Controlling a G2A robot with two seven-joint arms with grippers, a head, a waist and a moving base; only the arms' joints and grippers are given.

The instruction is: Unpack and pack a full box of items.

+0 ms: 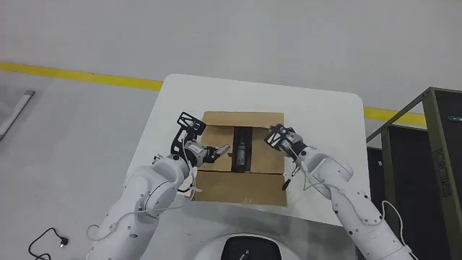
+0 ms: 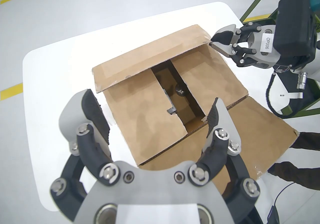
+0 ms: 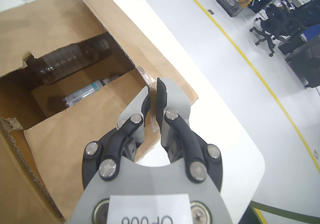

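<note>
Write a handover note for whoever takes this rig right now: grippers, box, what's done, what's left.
Left gripper: open, over the left part of the box, holding nothing.
Right gripper: shut on the corner of an outer flap.
Box: on the table, outer flaps open, inner flaps partly across the opening; two bottles lie inside.
Done: outer flaps opened.
Left: fold back the inner flaps, take the items out, repack.
</note>
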